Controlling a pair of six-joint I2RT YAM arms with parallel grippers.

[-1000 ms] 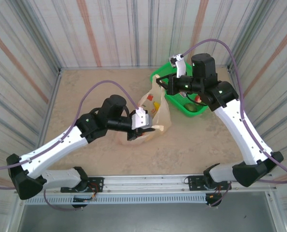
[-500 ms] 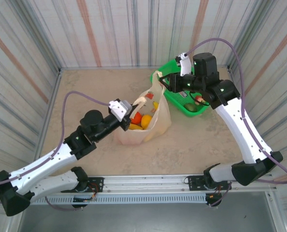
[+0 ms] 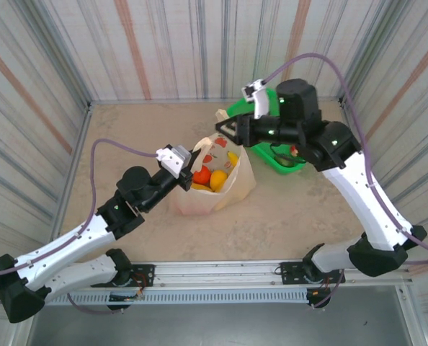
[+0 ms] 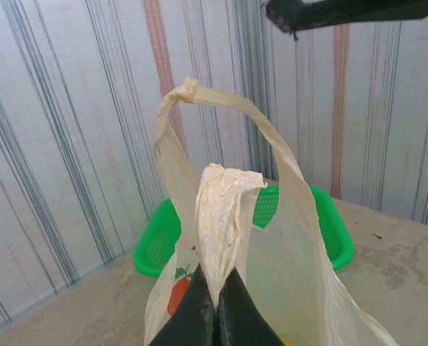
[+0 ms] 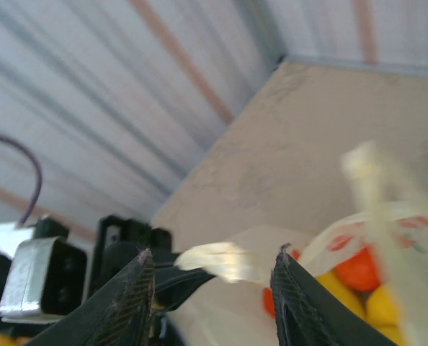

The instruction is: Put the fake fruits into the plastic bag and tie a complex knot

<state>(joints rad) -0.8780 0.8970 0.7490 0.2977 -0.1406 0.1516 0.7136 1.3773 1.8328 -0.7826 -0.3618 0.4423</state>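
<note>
From above, the plastic bag [image 3: 232, 189] stood on the tabletop [image 3: 142, 130] just left of the green basket [image 3: 290, 164], with orange and yellow fake fruits [image 3: 202, 175] inside. The left gripper [image 3: 193, 160] pinched a handle on the bag's side away from the basket. The right gripper [image 3: 227, 130] hung at the basket's left edge. In the left wrist view, the jaws were clamped on the bunched handle [image 4: 220, 209], with a red fruit print [image 4: 179, 292] below it. In the right wrist view, the jaws were partly open and held nothing.
</note>
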